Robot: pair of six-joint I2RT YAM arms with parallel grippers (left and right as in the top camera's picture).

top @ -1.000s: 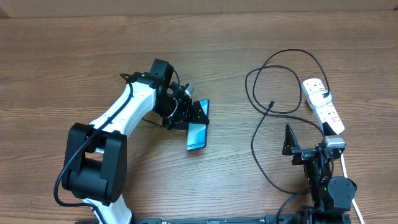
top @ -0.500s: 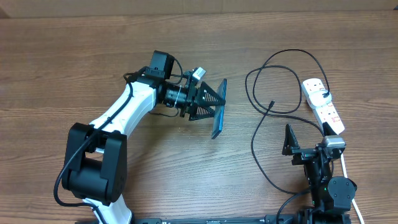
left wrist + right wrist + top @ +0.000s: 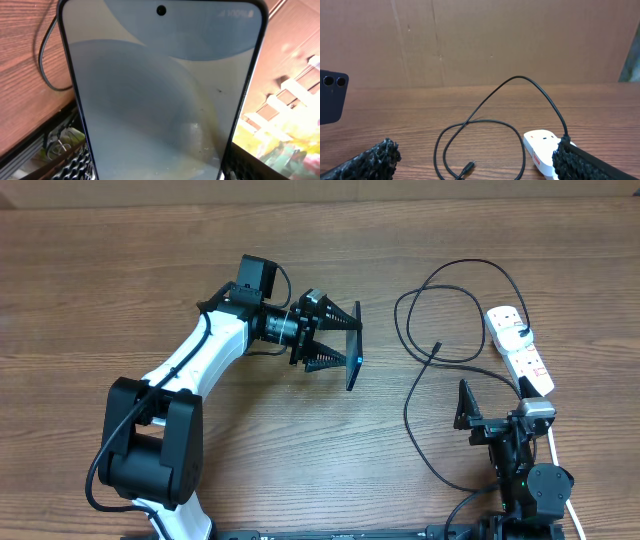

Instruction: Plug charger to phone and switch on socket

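My left gripper (image 3: 338, 344) is shut on the phone (image 3: 353, 350) and holds it on edge above the table, left of the charger loops. In the left wrist view the phone's pale blue screen (image 3: 160, 90) fills the frame between my fingers (image 3: 160, 172). The charger (image 3: 408, 395) lies in loose black loops, its connector tip (image 3: 436, 347) free on the wood and its black plug (image 3: 523, 333) in the socket (image 3: 520, 355). My right gripper (image 3: 466, 408) is open and empty, raised near the front edge. The right wrist view shows the tip (image 3: 468, 166), the socket (image 3: 542, 145) and the phone's back (image 3: 330, 95).
The wooden table (image 3: 120, 280) ends at a brown cardboard wall (image 3: 480, 40) at the back. The socket's white cord (image 3: 556, 448) runs toward the right arm's base. The left arm (image 3: 190, 365) stretches across the left half of the table.
My left gripper has lifted the phone off the table, carried it right and up, and turned it on edge. The right arm, cable and socket have not moved.
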